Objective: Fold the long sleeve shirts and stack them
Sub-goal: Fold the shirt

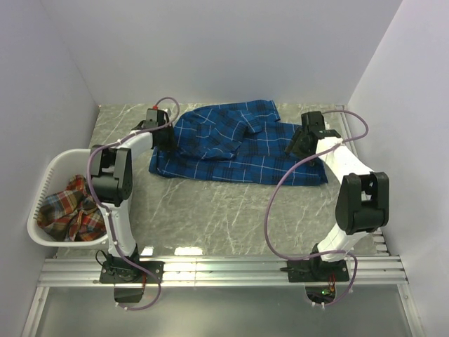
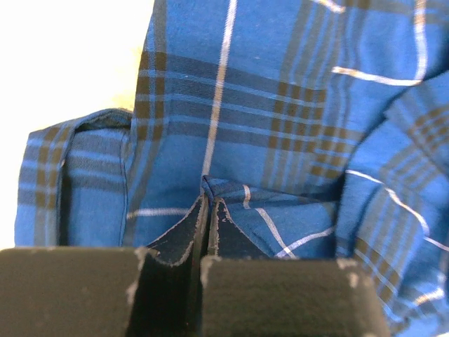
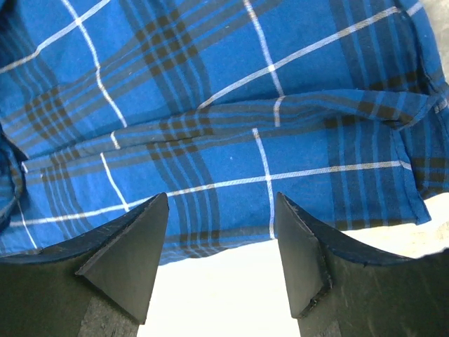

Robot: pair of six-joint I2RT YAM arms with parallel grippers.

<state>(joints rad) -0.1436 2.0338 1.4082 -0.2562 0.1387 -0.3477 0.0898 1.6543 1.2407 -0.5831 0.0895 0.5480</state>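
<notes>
Near edge of tabletop (image 1: 210, 210): alu rail (image 1: 224, 270) w/ both arm bases on it, L arm (image 1: 116, 182) reaching up the left side, R arm (image 1: 354, 189) up the right. Just past it, hanging over the left edge, white laundry basket (image 1: 50, 168) w/ red-orange plaid shirt (image 1: 70, 209) crumpled inside. Far half: blue shirt (image 1: 238, 151) spread roughly flat across the centre, wrinkled, part of it folded over the body toward the far edge. L gripper (image 1: 163, 133) is at the shirt's left side; wrist view shows its fingers (image 2: 179, 242) pressed together, pinching a small raised fold of blue cloth at the tips. R gripper (image 1: 303, 142) is at the shirt's right side, fingers (image 3: 130, 253) spread, nothing btwn them; wrist view has it over the shirt's hem, tabletop showing past it.
</notes>
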